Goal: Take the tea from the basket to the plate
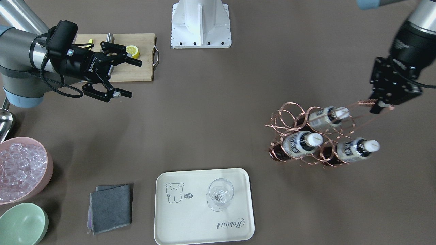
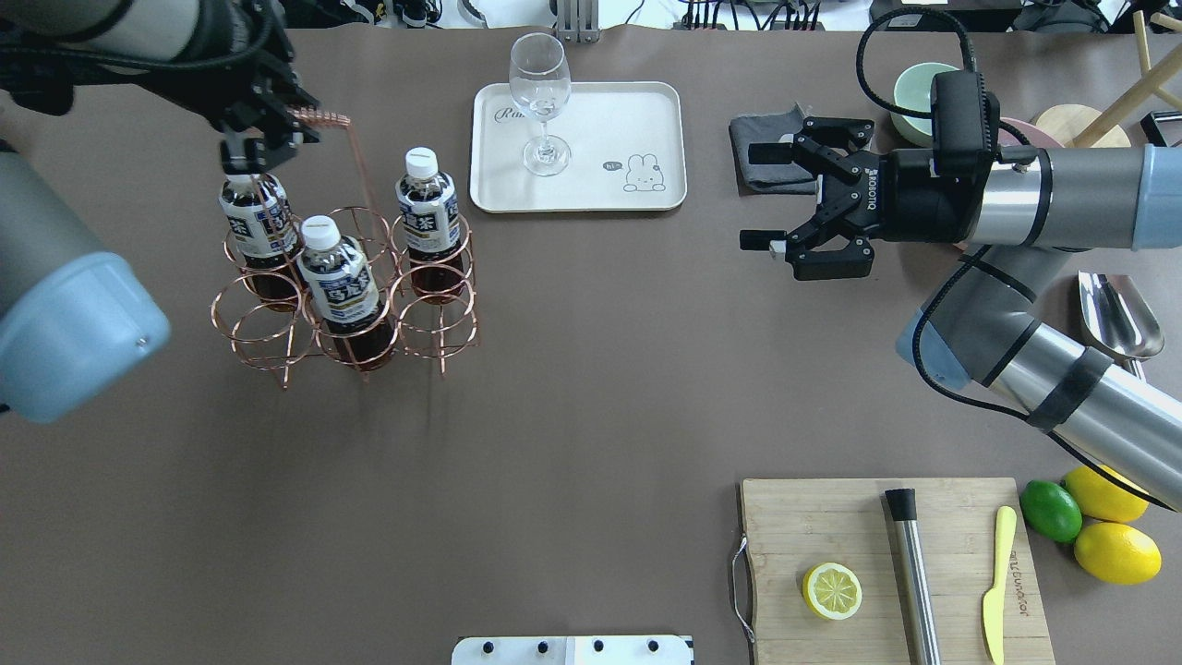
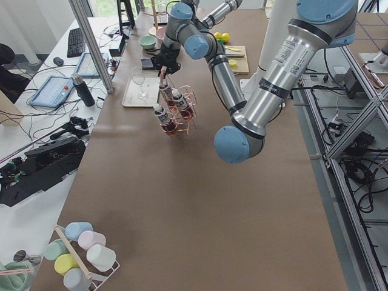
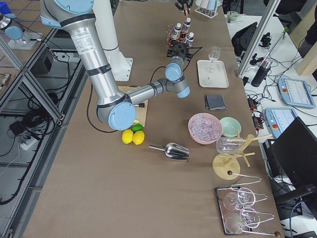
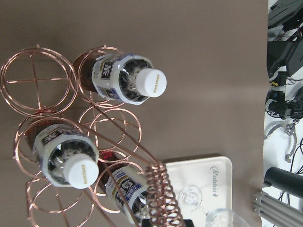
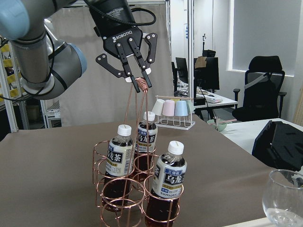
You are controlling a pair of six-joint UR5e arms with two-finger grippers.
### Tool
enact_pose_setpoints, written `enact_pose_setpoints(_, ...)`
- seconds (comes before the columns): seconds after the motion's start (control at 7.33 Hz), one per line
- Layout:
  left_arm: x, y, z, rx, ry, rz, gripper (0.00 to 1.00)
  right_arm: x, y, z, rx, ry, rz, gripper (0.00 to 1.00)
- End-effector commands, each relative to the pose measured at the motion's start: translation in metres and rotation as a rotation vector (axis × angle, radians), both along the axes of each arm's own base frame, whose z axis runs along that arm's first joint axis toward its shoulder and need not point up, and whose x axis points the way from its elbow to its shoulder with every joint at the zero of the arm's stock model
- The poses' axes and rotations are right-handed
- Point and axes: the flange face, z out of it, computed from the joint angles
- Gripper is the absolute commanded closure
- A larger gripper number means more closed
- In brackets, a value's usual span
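The copper wire basket (image 2: 259, 328) hangs over the table's left half and holds three tea bottles (image 2: 337, 277) with white caps; it also shows in the front view (image 1: 293, 115) and the right wrist view (image 6: 102, 151). My left gripper (image 2: 277, 129) is shut on the coiled top of the basket's tall handle (image 6: 138, 84). The basket is off the table. The cream plate (image 2: 600, 111) lies at the far middle with a clear glass (image 2: 540, 102) on it. My right gripper (image 2: 748, 197) is open and empty, above the table right of the plate.
A grey cloth (image 2: 766, 152), green bowl (image 2: 914, 92) and pink bowl of ice (image 1: 20, 170) lie right of the plate. A wooden board (image 2: 886, 563) holds a lemon half, a steel rod and a yellow knife. A scoop (image 2: 1117, 314), lemons and a lime are nearby.
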Motion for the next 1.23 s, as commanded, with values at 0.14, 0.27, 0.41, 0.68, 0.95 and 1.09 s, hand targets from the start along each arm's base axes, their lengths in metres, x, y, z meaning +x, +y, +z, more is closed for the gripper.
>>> enact_pose_setpoints(0.14, 0.098, 0.037, -0.074, -0.158, -0.010, -0.014, 1.00, -0.001, -0.002, -0.009, 0.010, -0.011, 0.002, 0.00)
enact_pose_setpoints(0.27, 0.109, 0.044, -0.075, -0.172, -0.007, -0.014, 1.00, -0.001, -0.003, -0.012, 0.014, -0.016, 0.003, 0.00)
enact_pose_setpoints(0.41, 0.121, 0.051, -0.080, -0.160, -0.014, -0.040, 1.00, -0.002, -0.003, -0.012, 0.014, -0.016, 0.003, 0.00)
enact_pose_setpoints(0.68, 0.137, 0.069, -0.081, -0.164, -0.007, -0.013, 1.00, -0.002, -0.003, -0.012, 0.015, -0.016, 0.004, 0.00)
enact_pose_setpoints(0.95, 0.138, 0.080, -0.083, -0.160, 0.005, 0.004, 1.00, -0.002, -0.004, -0.013, 0.016, -0.017, 0.005, 0.00)
enact_pose_setpoints(1.09, 0.137, 0.082, -0.086, -0.163, 0.016, -0.002, 1.00, -0.002, -0.004, -0.013, 0.016, -0.017, 0.005, 0.00)
